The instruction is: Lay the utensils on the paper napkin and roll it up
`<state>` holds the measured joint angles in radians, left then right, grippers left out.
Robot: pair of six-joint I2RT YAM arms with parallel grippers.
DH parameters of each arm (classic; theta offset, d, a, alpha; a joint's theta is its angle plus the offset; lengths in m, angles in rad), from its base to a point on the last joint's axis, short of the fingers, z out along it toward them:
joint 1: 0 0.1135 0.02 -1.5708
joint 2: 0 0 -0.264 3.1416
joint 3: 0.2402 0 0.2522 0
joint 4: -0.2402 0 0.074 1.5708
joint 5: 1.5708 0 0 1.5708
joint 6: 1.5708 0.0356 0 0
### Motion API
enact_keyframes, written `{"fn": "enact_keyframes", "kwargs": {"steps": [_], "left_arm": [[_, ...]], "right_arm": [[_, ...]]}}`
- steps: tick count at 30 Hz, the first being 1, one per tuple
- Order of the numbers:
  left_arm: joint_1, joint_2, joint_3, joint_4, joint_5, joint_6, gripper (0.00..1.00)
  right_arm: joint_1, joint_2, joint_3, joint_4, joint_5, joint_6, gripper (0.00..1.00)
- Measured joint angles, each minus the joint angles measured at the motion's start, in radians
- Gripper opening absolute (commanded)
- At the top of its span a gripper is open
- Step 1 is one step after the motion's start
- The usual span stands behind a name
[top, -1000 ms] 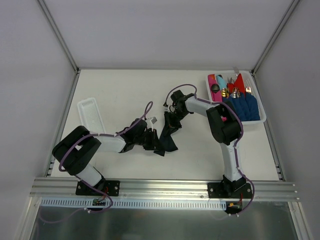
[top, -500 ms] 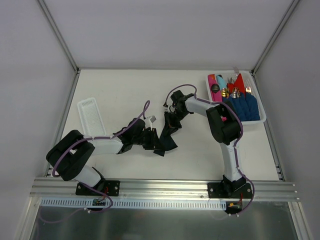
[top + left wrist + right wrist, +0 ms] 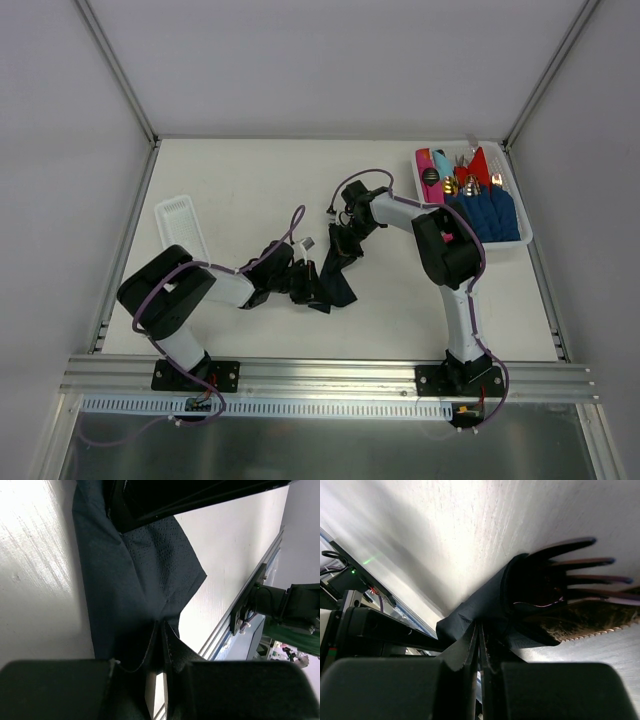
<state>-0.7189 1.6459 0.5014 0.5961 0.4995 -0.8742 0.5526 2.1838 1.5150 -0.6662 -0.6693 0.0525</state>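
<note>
On the off-white table (image 3: 250, 180), the near-black paper napkin (image 3: 338, 285) is clamped between the left gripper (image 3: 304, 284) and the right gripper (image 3: 341, 252). It hides all but the dark fork tines (image 3: 580, 565) and a serrated knife edge (image 3: 592, 622). To the right of the grippers, a white plastic bin (image 3: 497, 246) holds blue rolled napkins (image 3: 490, 215).

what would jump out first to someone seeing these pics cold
Mid-table, both arms meet over the near-black paper napkin, with the left end effector and right end effector each shut on a fold of it. In the right wrist view a fork and a serrated knife poke out of the wrap. At the far right corner a white tray holds colourful rolled napkins.
</note>
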Motion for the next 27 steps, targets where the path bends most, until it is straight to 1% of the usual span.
{"fn": "enact_keyframes", "kwargs": {"steps": [7, 11, 16, 20, 27], "left_arm": [[0.000, 0.027, -0.016, 0.042, 0.008, -0.008, 0.01], [0.000, 0.037, -0.017, 0.048, 0.008, -0.015, 0.00], [0.000, 0.051, -0.020, 0.059, 0.007, -0.035, 0.00], [0.000, 0.056, -0.021, 0.062, 0.007, -0.043, 0.00], [0.000, 0.067, -0.014, 0.060, 0.008, -0.042, 0.00]], "right_arm": [[-0.010, 0.005, 0.000, -0.006, -0.019, 0.000, 0.04], [-0.035, 0.016, 0.008, -0.024, -0.047, -0.002, 0.11], [-0.089, 0.021, 0.040, -0.027, -0.055, -0.019, 0.18], [-0.126, 0.021, 0.064, -0.029, -0.062, -0.049, 0.27], [-0.135, 0.017, 0.074, -0.044, -0.098, -0.106, 0.30]]}}
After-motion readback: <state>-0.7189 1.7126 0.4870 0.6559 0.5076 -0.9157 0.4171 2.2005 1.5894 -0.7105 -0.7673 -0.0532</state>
